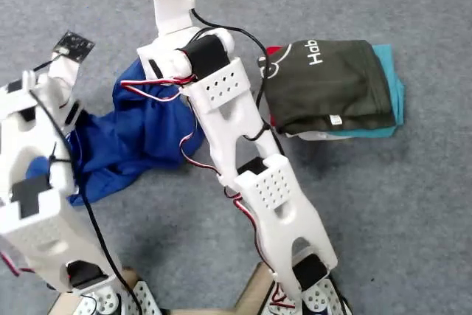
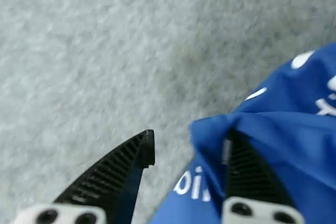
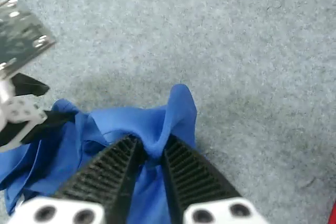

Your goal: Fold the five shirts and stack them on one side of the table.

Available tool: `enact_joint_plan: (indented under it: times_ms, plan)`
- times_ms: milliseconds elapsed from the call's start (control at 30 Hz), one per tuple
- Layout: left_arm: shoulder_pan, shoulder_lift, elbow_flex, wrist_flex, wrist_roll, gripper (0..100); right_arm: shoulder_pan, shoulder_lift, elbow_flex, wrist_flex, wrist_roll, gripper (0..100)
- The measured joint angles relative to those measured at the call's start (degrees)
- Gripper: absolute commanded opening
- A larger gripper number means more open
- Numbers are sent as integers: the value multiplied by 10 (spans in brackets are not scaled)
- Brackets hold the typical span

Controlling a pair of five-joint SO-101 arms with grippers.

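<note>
high view: grey carpeted table [image 1: 413,219] under crumpled blue shirt [image 1: 147,138]

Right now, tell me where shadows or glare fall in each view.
High view: even light, faint shadow under the folded stack. Left wrist view: dim patch on the table beside the blue shirt. Right wrist view: soft shadow on the table beside the blue shirt.

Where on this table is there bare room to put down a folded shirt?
The widest bare patch of the table is on the near side, bordered by the shirt stack and the right arm. A narrower strip runs behind the stack. It is crowded around the blue shirt, which the right gripper pinches and the open left gripper touches.
</note>
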Motion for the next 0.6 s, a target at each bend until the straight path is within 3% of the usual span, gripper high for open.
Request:
enact_joint_plan:
  times_ms: [600]
  plan:
    - [28,375,-557,360,28,164,18,25,2,0,0,14]
